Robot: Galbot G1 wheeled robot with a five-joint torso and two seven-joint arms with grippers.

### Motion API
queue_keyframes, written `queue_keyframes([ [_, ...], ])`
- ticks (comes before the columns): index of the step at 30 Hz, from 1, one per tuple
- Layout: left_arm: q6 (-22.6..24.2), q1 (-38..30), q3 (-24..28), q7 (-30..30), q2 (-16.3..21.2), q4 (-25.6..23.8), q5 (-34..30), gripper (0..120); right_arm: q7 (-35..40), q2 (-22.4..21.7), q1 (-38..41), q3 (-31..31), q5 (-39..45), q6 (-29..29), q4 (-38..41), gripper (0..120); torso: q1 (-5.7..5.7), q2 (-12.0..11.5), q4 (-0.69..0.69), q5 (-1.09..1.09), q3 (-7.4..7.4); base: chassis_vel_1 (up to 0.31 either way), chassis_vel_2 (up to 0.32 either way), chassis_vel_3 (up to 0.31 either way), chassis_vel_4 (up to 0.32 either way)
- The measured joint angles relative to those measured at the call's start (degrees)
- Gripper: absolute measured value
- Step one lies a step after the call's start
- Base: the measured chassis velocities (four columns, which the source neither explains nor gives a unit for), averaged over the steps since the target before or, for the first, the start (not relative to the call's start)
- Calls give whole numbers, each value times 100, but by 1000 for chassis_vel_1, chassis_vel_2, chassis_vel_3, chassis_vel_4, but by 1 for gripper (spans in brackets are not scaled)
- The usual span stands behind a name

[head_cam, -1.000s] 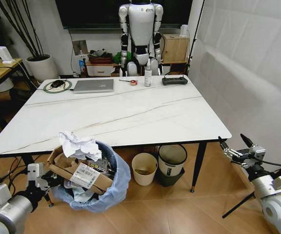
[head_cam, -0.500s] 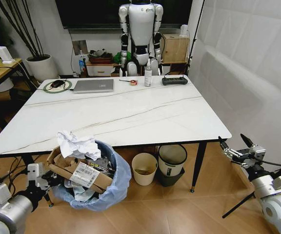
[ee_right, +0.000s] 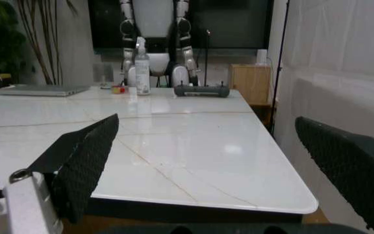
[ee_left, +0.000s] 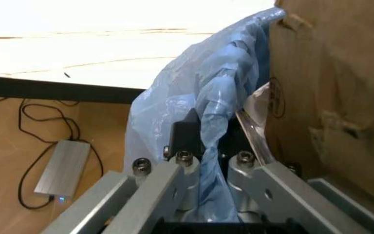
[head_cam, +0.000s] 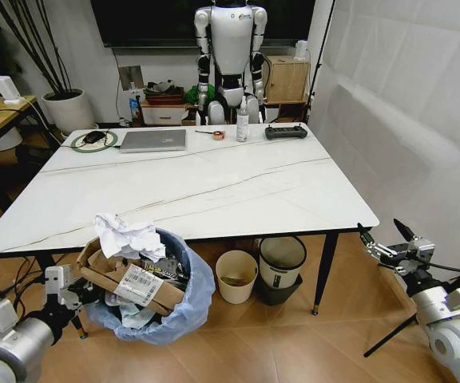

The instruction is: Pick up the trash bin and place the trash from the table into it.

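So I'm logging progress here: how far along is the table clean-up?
Nearly done, it seems. The trash bin is heaped with torn cardboard and crumpled paper, and the table shows no loose litter, just a laptop, bottle and other far-edge items. In hand: the left tool clamps the bin's blue liner. The right tool hangs open beside the table. Left: perhaps setting the bin down.
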Motion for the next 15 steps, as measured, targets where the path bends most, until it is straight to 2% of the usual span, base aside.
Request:
queue_keyframes([
  [15,-44,-50,17,61,1,49,235,0,0,0,0,0,0,0,0,100,0,0,0,0,0,0,0,0,0],
])
